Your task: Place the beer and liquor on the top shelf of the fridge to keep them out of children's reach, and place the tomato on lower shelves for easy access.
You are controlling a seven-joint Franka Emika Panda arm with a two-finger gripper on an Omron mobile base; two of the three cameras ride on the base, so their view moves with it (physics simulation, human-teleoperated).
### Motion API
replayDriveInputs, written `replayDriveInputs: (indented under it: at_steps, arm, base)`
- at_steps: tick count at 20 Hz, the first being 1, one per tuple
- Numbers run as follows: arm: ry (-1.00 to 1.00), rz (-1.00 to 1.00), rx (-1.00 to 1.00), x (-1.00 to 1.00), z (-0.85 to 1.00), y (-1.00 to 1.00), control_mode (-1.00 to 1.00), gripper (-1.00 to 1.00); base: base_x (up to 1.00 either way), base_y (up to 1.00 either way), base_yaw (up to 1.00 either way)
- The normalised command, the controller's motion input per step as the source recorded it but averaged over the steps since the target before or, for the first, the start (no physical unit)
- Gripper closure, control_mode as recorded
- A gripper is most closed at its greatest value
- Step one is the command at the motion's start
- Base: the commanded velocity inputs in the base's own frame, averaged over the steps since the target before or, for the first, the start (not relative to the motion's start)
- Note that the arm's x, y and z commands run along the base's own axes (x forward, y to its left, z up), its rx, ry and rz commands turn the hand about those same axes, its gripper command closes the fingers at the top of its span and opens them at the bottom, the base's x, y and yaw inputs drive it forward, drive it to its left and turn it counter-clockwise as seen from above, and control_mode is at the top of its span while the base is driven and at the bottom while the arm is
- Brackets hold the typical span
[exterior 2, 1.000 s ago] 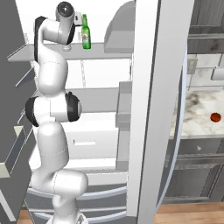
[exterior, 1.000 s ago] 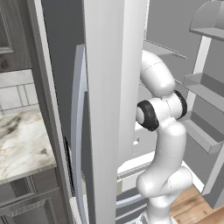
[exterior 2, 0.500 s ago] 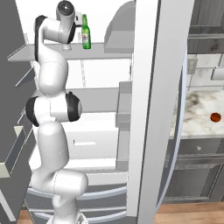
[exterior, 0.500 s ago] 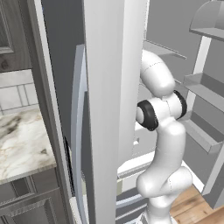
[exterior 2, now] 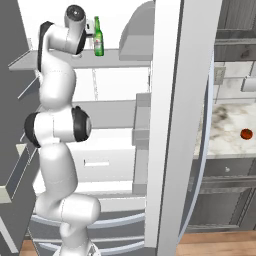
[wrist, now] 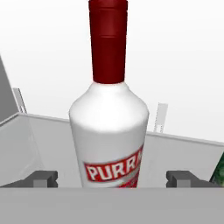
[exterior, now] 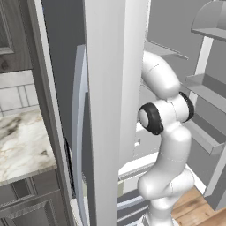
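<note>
The liquor (wrist: 109, 127), a whitish bottle with a red cap and red label, stands upright on the top shelf (wrist: 39, 140) close in front of the hand. My gripper (wrist: 112, 178) is open, its fingertips (wrist: 43, 178) set on either side of the bottle with a gap on each side. The beer (exterior 2: 98, 37), a slim green bottle, stands on the same top shelf (exterior 2: 120, 56) just right of my hand, and its green edge (wrist: 218, 168) shows at the right. The tomato (exterior 2: 245, 134) lies on the marble counter. The arm hides the liquor in the right base view.
The fridge (exterior 2: 175, 100) door stands open edge-on between the arm and the counter (exterior 2: 225, 135). Lower shelves (exterior 2: 107, 112) and a drawer sit below the top shelf. Door bins (exterior: 205, 84) hang on the other open door at the right. Grey cabinets (exterior: 26, 198) stand under the marble counter.
</note>
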Motion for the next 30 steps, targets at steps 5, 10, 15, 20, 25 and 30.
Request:
replayDriveInputs:
  at_steps: [5, 10, 15, 20, 25, 30]
  arm:
    - [0.03, 0.00, -0.02, -0.44, -0.45, -0.15, -1.00, -1.00]
    - [0.03, 0.00, 0.00, -0.82, -0.23, -0.48, -1.00, -1.00]
    - [0.06, 0.00, 0.00, -0.98, -0.21, -0.51, -1.00, -1.00]
    - [0.04, 0.00, 0.00, -1.00, -0.11, -0.47, -1.00, -1.00]
    - [0.11, 0.00, -0.05, -0.90, -0.15, -0.33, -1.00, -1.00]
    - [0.15, 0.00, -0.11, -0.77, -0.26, -0.15, -1.00, -1.00]
  base:
    - [0.00, 0.00, 0.00]
    - [0.00, 0.00, 0.00]
    - [0.00, 0.00, 0.00]
    - [0.00, 0.00, 0.00]
    - [0.00, 0.00, 0.00]
    - [0.00, 0.00, 0.00]
